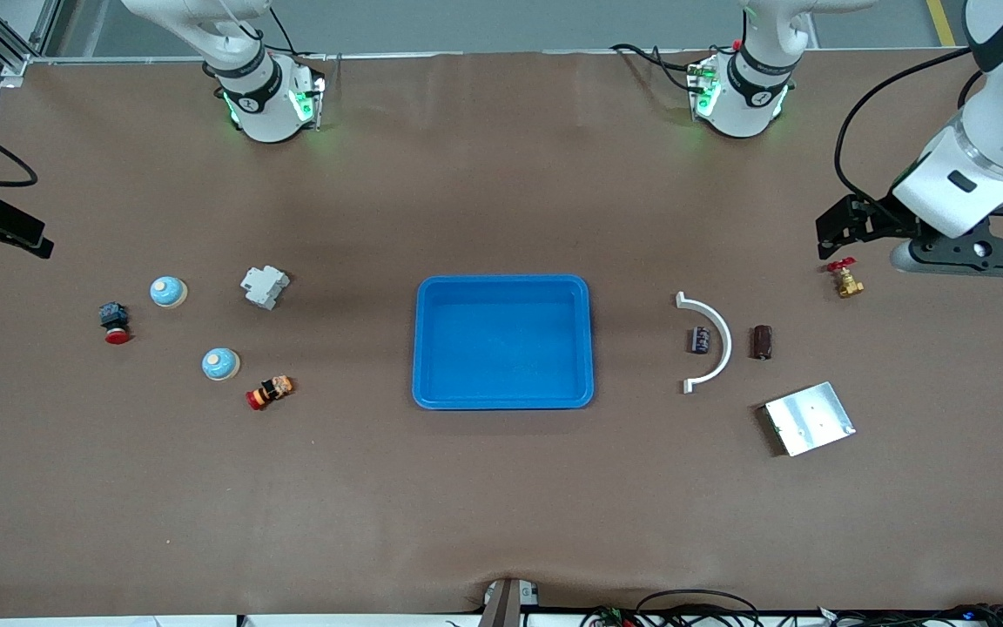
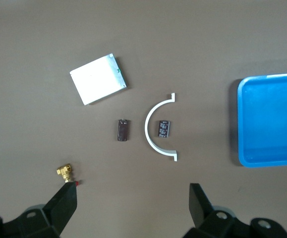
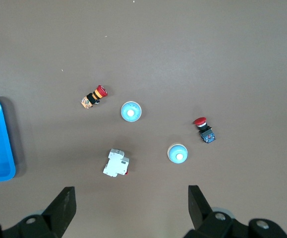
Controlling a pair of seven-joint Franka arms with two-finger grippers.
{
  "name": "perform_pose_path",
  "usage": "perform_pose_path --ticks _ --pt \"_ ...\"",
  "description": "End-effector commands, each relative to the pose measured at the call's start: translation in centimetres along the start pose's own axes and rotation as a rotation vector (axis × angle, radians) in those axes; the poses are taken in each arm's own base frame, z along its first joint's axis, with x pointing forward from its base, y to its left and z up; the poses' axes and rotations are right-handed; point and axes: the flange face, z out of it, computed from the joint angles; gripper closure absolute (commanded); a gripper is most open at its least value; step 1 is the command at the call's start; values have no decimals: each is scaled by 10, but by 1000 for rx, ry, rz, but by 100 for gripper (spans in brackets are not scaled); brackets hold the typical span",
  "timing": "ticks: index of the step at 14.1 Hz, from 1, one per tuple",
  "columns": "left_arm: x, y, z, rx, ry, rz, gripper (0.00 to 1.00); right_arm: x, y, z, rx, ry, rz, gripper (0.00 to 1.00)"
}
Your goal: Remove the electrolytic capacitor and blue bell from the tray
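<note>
the left gripper point(image 2: 133, 203) hangs wide open and empty over the left arm's end of the table, above a brass valve point(image 1: 847, 280). the capacitor point(image 1: 700, 340) lies flat inside a white arc point(image 1: 714, 342), long axis running toward the robots' bases. the right gripper point(image 3: 131, 203), jaws wide, hangs over two bells point(image 1: 169, 291) point(image 1: 220, 363). the blue tray point(image 1: 503, 401) sits mid-table.

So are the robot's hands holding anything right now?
No, nothing is held. The left hand is open above the table near the brass valve, and the right hand is open above the bells.
</note>
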Motion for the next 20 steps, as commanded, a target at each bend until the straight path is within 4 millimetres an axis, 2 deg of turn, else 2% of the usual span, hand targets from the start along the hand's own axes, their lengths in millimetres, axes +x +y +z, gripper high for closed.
perform_pose_path --ticks 1,7,16,20 --pt "-9 5 0 -20 -13 36 0 0 -2 -3 -3 -2 -15 0" --pt "-9 8 0 -39 -28 37 0 -1 -6 -3 -4 -3 -14 0" --pt "-3 2 -7 -50 0 23 0 -1 -8 -2 -5 -8 -15 0" --pt "1 2 1 -47 -15 20 0 -1 -8 -1 -5 -9 -15 0"
